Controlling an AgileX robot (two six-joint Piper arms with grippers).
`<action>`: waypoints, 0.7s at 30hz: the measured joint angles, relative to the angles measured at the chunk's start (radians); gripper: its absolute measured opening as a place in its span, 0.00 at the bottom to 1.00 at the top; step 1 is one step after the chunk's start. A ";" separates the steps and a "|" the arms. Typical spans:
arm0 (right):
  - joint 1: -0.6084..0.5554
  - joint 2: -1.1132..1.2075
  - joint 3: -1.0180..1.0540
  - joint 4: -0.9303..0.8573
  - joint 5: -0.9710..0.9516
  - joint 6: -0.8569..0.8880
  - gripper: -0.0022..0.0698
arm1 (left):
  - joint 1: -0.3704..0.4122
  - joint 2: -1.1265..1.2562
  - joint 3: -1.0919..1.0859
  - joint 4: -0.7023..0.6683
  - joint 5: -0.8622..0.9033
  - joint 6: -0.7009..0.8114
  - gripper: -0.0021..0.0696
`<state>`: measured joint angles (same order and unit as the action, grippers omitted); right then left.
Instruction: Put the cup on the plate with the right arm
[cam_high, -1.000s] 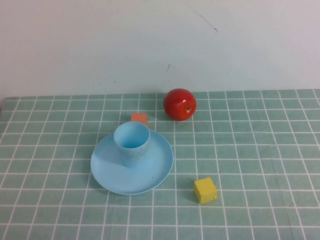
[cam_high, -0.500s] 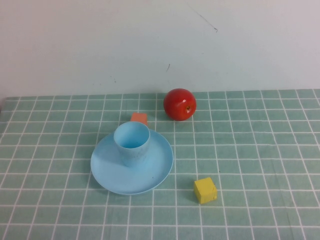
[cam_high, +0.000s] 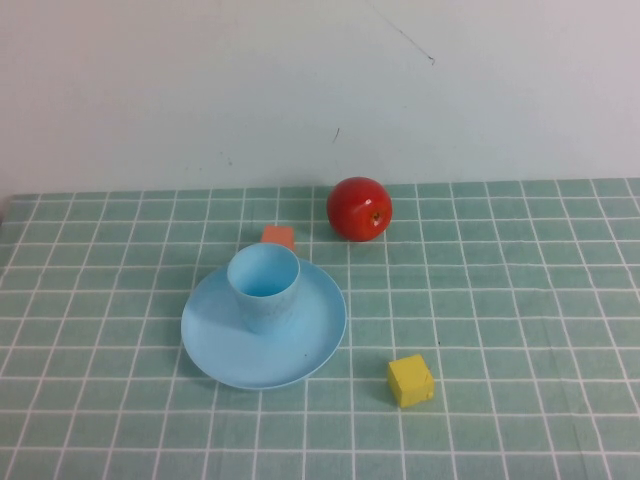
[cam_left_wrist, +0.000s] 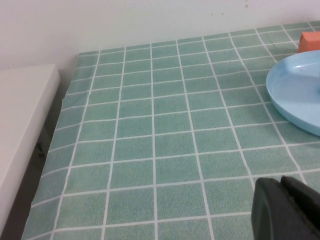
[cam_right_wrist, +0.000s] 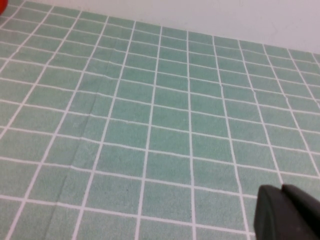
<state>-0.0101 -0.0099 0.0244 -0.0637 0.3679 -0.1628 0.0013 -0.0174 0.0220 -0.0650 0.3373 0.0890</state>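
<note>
Looking down from the high view, I've got the cup standing upright on the plate, mouth up, set a little toward the far side of the dish rather than dead centre. So to my eye the placement is already made; there's nothing left to carry.

Neither arm shows from overhead. My right gripper sits well above bare green checked cloth, jaws pressed together with nothing between them. No cup in its own camera at all, only a sliver of the red apple at one corner (which tells me I'm parked off on the right side, well apart from the plate). The left gripper is likewise closed and empty, and it's actually the nearer one: the plate's rim shows plainly in its view, with the orange block just beyond.

The yellow block lies between my right side and the plate, so any return path should steer clear of it.
</note>
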 joint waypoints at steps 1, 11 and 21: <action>0.000 0.000 0.000 0.000 0.000 0.000 0.03 | 0.000 0.000 0.000 0.000 0.000 0.000 0.03; 0.000 0.000 0.000 0.008 0.000 0.071 0.03 | 0.000 0.000 0.000 0.000 0.000 0.000 0.03; -0.005 0.000 0.000 0.015 0.000 0.126 0.03 | 0.000 0.000 0.000 0.000 0.000 0.000 0.03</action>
<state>-0.0152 -0.0099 0.0244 -0.0488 0.3679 -0.0369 0.0013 -0.0174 0.0220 -0.0650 0.3373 0.0890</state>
